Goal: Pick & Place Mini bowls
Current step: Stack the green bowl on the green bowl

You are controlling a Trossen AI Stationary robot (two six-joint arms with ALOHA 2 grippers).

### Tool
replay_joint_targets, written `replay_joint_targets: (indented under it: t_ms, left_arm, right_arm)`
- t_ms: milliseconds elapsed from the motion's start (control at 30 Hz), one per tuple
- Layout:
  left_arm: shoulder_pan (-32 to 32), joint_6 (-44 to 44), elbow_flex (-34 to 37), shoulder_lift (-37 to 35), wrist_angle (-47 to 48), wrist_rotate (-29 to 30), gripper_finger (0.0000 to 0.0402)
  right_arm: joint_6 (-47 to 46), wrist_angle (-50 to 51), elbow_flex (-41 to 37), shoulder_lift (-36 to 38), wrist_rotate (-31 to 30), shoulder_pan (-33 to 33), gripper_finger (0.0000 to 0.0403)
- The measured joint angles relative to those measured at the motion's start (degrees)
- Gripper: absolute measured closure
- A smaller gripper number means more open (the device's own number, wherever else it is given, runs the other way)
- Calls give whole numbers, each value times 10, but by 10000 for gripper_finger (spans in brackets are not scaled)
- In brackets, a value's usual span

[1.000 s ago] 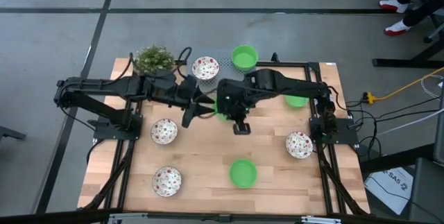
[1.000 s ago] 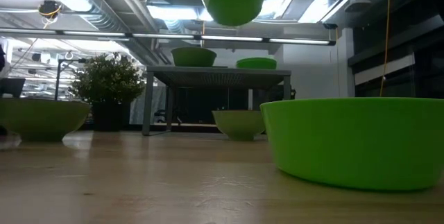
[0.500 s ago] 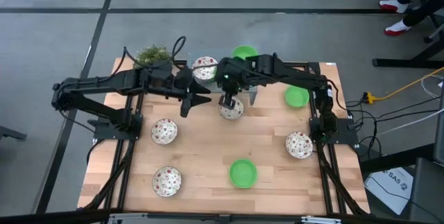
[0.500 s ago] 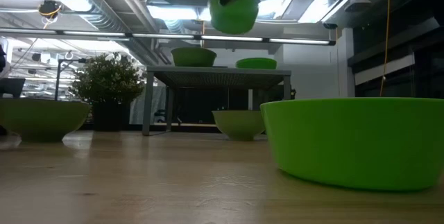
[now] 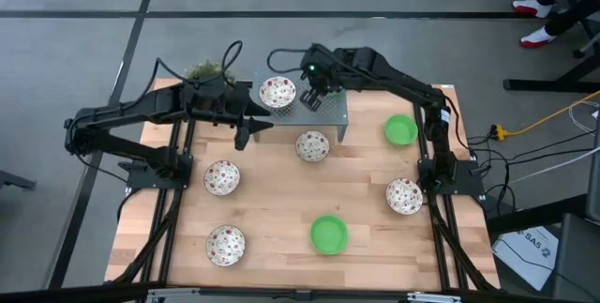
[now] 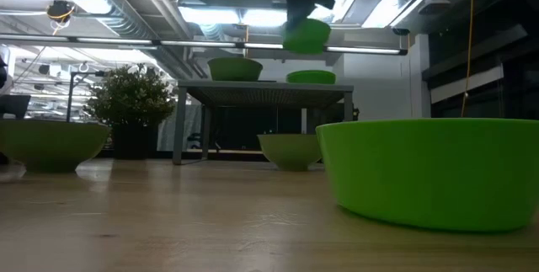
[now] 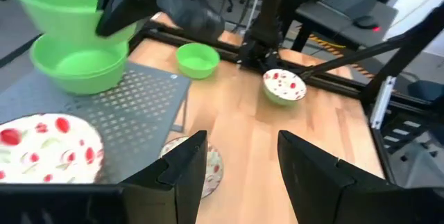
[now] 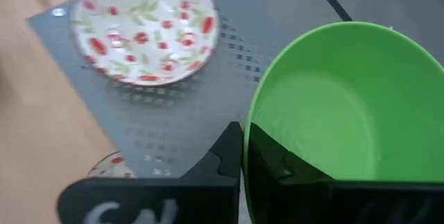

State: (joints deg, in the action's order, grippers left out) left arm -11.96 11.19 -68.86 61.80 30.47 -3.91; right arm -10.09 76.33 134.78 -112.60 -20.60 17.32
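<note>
The right hand [image 7: 128, 2] is over the grey perforated metal stand [image 5: 328, 113] at the far edge of the wooden tabletop [image 5: 281, 200], its fingers closed on the rim of a plain bright green mini bowl [image 7: 59, 5]. That bowl hangs directly above a second green mini bowl [image 7: 76, 68] resting on the stand, with a narrow gap between them in the left wrist view. Beside them on the stand sits a white mini bowl with red and dark speckles [image 5: 277, 92].

The left hand [image 5: 246, 132] hovers near the stand's left side, above the tabletop, its fingers spread and holding nothing.

On the tabletop a speckled bowl [image 5: 312, 145] lies just in front of the stand, two more [image 5: 221, 177] [image 5: 226, 244] lie on the left side, and one [image 5: 404, 195] on the right. A green bowl [image 5: 400, 130] sits to the right of the stand and another [image 5: 328, 234] near the front edge. A small green potted plant [image 5: 202, 75] stands at the far left corner.
</note>
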Motion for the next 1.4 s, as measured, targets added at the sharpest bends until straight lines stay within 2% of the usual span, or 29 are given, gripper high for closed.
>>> replay_joint_targets:
  t_ms: [367,667,967,1133,1400]
  left_arm:
    - [-79,0,0,-2,12,1,232]
    - [-115,0,0,0,11,3,229]
    - [-124,-1,0,0,11,30,231]
    - [-123,-35,0,0,11,30,232]
    - [-123,-45,0,0,11,50,233]
  right_arm:
    - [0,5,-1,-13,26,60,393]
    - [2,1,-1,-54,52,74,393]
    - [0,8,-1,-81,38,77,393]
    - [0,20,-1,-81,35,78,392]
    - [-8,28,-1,-81,39,80,349]
